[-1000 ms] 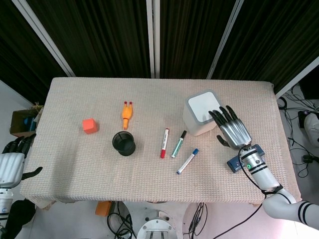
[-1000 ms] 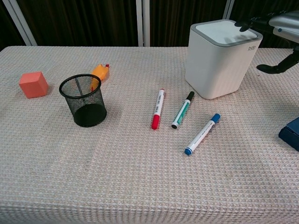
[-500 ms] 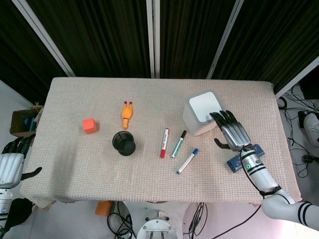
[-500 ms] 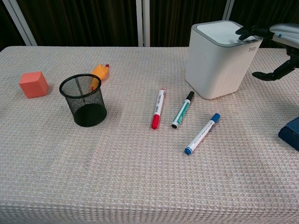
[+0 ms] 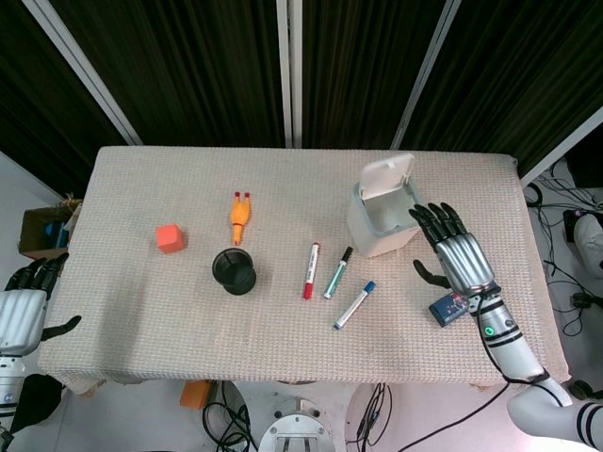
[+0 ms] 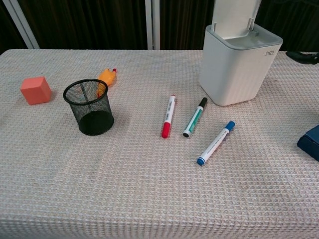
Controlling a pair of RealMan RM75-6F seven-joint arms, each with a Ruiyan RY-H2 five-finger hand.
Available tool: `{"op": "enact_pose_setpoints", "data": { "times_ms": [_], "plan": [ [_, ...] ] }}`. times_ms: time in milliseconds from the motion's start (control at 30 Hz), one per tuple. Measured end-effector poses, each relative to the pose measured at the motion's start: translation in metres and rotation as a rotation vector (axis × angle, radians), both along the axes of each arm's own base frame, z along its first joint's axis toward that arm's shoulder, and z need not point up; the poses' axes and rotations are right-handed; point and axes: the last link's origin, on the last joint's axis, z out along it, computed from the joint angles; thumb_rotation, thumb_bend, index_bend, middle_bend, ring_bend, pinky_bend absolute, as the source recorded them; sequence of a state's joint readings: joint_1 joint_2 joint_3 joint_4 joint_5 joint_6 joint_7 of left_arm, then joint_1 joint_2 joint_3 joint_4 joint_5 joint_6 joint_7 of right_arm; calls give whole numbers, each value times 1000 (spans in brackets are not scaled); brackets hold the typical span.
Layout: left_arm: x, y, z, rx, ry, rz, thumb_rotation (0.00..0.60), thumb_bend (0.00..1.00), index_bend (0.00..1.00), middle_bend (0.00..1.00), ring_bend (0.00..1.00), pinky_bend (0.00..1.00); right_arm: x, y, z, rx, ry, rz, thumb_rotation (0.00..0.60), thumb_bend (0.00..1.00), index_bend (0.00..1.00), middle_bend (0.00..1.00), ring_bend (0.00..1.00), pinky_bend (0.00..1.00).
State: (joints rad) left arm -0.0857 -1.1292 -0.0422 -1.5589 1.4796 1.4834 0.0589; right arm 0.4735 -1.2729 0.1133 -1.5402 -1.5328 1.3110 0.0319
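Right robot hand, head view: fingers spread and holding nothing, it hovers just right of the white bin without touching it. The bin's lid stands raised at the back, so the inside shows; as far as can be seen, nothing lies in it. Opening the bin appears done. Three markers lie untouched on the counter left of the bin: red marker, green marker and blue marker, each apart from the others. Whatever is to go into the bin or the mesh cup is judged not yet begun. A dark blue box lies under the right wrist. Farther left are a rubber chicken, just behind the cup, and an orange cube. Left robot hand, at the frame's left edge beyond the counter, holds nothing, its fingers loosely apart.

Chest view: the bin stands at the right rear with its lid upright. Only dark fingertips of the right robot hand show at the right edge, apart from the bin. The three markers lie in front of the bin, the red one nearest the cup, which looks empty. The left robot hand does not appear.
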Motion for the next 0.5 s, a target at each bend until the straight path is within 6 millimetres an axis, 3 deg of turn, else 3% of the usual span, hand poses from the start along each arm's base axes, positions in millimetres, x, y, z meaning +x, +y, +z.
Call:
{"op": "enact_pose_setpoints", "data": {
  "times_ms": [200, 500],
  "plan": [
    [-1, 0, 0, -2, 2, 3, 600, 67, 96, 167, 120, 192, -40, 45, 27, -123, 26, -54, 600, 255, 0, 0, 0, 0],
    [0, 3, -2, -4, -4, -4, 600, 67, 96, 167, 120, 192, -115, 105, 50, -193, 225, -402, 600, 209, 0, 0, 0, 0]
  ]
}}
